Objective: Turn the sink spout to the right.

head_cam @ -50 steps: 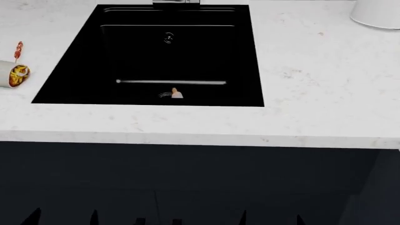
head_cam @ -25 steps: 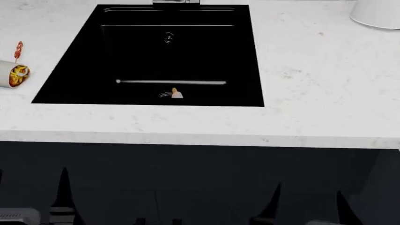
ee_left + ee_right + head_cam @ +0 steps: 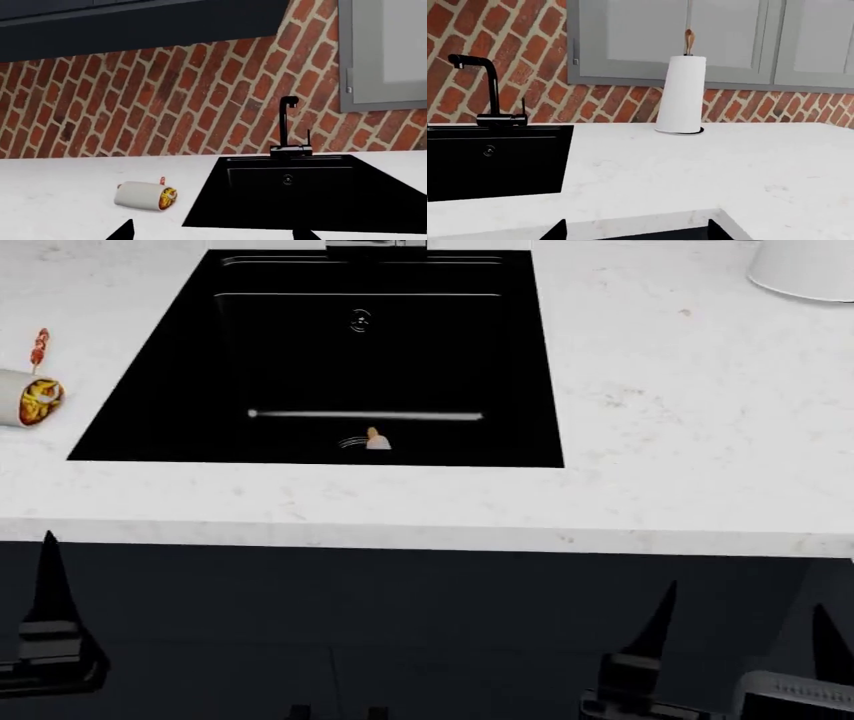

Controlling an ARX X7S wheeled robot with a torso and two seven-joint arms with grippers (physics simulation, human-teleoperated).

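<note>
The sink spout (image 3: 285, 122) is a slim black tube behind the sink (image 3: 300, 200), with its short top arm reaching out over the basin. It also shows in the right wrist view (image 3: 492, 87), with the thin lever rod (image 3: 523, 106) beside it. In the head view only its base plate (image 3: 376, 245) shows, at the far rim of the sink (image 3: 160, 390). My left gripper (image 3: 213, 235) is open and empty, low in front of the counter. One of its fingers (image 3: 51, 570) shows in the head view. My right gripper (image 3: 745, 625) is open and empty, below the counter edge, far from the spout.
A cut wrap (image 3: 30, 400) lies on the white counter (image 3: 667, 440) left of the sink, also in the left wrist view (image 3: 143, 196). A paper towel roll (image 3: 682, 95) stands at the back right. A brick wall and grey cabinets rise behind. Dark cabinet fronts lie below the counter edge.
Both grippers have risen from the bottom of the head view toward the counter's front edge. The left has also shifted left. The spout and sink have not moved.
</note>
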